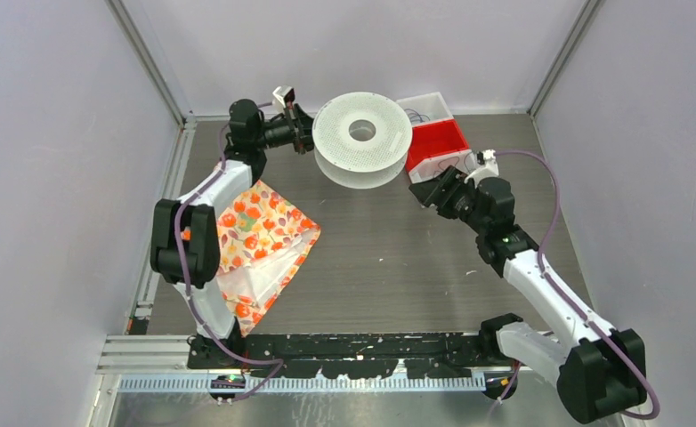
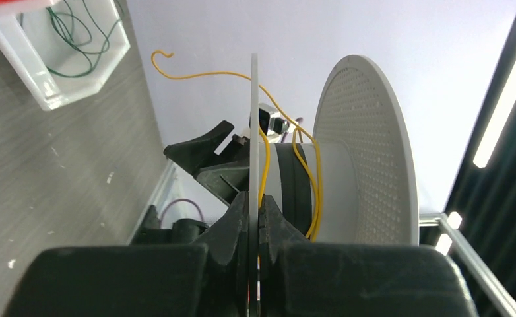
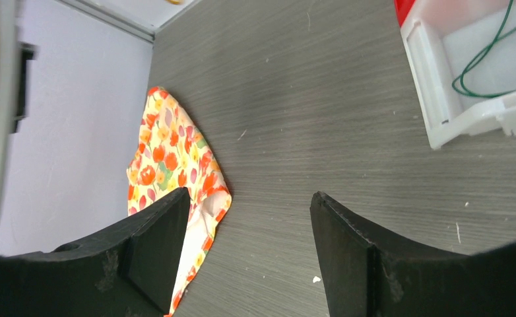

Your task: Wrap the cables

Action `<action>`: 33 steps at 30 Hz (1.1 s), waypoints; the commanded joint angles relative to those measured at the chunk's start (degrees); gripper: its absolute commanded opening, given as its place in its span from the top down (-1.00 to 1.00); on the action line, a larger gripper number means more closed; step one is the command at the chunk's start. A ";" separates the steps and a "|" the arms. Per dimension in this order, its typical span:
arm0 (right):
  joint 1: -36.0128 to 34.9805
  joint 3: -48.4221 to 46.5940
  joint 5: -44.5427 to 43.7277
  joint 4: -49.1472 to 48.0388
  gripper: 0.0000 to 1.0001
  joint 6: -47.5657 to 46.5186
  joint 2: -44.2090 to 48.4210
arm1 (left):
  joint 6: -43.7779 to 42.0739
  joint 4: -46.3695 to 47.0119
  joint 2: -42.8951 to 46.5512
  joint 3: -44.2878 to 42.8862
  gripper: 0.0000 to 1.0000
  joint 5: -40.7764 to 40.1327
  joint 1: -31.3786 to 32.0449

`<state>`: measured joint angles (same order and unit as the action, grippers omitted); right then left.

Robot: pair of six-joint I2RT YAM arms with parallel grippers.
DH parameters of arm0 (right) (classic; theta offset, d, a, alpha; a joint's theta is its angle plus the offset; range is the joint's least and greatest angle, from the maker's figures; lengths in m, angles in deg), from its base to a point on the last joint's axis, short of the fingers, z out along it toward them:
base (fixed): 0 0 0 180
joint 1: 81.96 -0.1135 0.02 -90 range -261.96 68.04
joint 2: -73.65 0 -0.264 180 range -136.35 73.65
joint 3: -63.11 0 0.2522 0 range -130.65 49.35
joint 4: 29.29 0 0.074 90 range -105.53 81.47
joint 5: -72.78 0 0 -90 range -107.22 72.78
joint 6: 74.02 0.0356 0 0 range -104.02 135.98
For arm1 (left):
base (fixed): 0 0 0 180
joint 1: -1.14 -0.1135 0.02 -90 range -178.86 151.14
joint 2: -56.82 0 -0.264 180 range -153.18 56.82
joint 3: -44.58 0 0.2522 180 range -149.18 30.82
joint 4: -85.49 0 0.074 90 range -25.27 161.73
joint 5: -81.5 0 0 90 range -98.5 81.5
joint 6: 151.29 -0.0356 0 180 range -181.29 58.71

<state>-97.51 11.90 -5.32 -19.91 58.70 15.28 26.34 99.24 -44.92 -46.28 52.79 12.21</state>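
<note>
A white plastic spool (image 1: 340,147) is held tilted above the table at the back. My left gripper (image 1: 304,133) is shut on the thin edge of one flange (image 2: 255,132), and the left wrist view shows both pads (image 2: 273,221) pressed against it. A yellow cable (image 2: 316,185) loops loosely round the hub, passes by the held flange, and its free end curls in the air. Thin green cables (image 2: 70,39) lie in a white tray (image 3: 440,99). My right gripper (image 1: 426,185) hangs open just right of the spool with nothing between its fingers (image 3: 348,251).
A red and white box (image 1: 438,138) stands at the back right, close behind the right gripper. A floral cloth (image 1: 255,231) lies on the table at the left, beside the left arm. Grey walls close in the table on three sides.
</note>
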 commanded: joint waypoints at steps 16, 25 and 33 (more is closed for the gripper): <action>0.53 0.69 -2.64 -28.49 -0.48 -3.27 -2.80 | 1.25 -13.31 11.49 -7.50 0.99 1.46 -0.44; 0.95 -7.56 4.96 -49.69 -0.38 37.33 -26.00 | -4.60 -31.98 14.74 -11.30 0.99 -0.56 -0.08; 0.43 -11.91 7.21 -63.15 -0.15 53.16 -38.46 | 0.07 -38.53 17.03 -9.41 0.99 -6.65 0.00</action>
<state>-96.83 3.20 0.23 -72.46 101.58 -22.58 22.78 63.09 -31.74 -54.56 48.55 12.12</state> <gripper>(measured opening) 0.581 0.040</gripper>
